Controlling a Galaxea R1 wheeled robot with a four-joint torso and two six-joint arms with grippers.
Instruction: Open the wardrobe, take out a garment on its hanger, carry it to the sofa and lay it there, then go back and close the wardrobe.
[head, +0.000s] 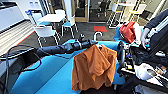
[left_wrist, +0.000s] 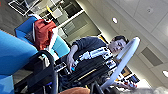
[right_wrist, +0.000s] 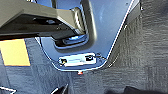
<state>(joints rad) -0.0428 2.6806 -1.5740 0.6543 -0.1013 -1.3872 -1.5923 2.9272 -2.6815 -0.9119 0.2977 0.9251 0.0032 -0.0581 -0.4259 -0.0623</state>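
Left gripper (head: 94, 42) closed on white hanger (head: 96, 35); orange shirt (head: 93, 67) hangs from it over blue sofa (head: 45, 77); right gripper open; person (left_wrist: 96, 53) beside sofa.

Head camera sits high, facing forward and down over the blue sofa (head: 47, 75) toward white tables and chairs (head: 47, 32). Left wrist camera is raised over the sofa (left_wrist: 15, 53), tilted up at the ceiling (left_wrist: 147, 27); both catch the red bag (head: 128, 31). Right wrist camera faces straight down, near the grey carpet (right_wrist: 147, 57).
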